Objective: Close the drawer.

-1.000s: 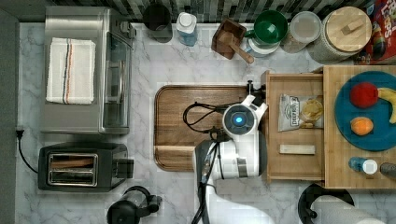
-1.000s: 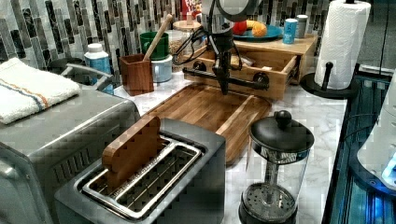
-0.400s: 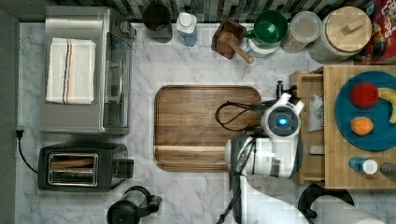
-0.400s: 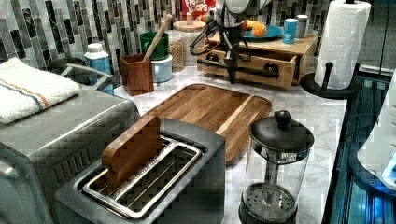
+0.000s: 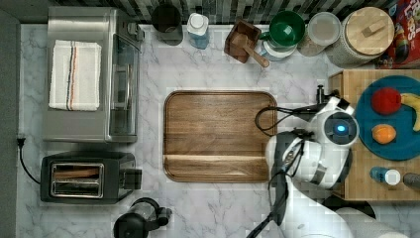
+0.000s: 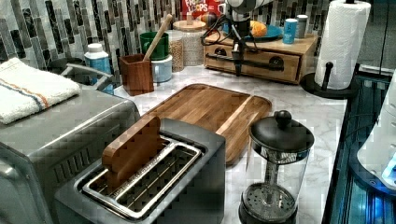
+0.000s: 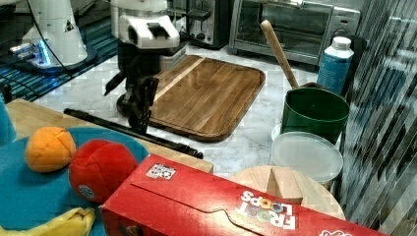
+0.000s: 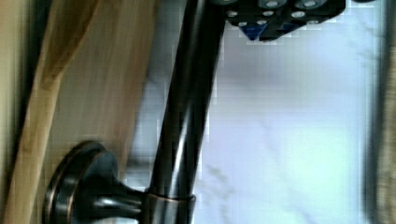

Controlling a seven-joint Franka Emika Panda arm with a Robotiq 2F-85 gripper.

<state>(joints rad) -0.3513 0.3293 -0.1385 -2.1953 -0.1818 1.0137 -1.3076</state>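
Light-wood drawer (image 6: 254,63) pushed in, gripper (image 6: 238,55) at its dark handle (image 6: 233,59)

Marble counter (image 5: 208,203) carries all. Brown cutting board (image 5: 220,135) at centre. Toaster oven (image 5: 89,79) at top view's left edge, striped towel (image 5: 75,75) folded on top. Toaster (image 5: 86,177) near top view's lower-left corner, French press (image 6: 275,172) just beside it. Along back edge: white-capped blue bottle (image 5: 198,29), wooden holder (image 5: 242,40) with spoon, green mug (image 5: 286,29), lidded jars (image 5: 366,34). Blue plate (image 5: 396,144) with red ball (image 5: 386,100), orange (image 5: 384,134), banana (image 5: 411,101). Cereal box (image 7: 221,206). Paper towel roll (image 6: 341,42).
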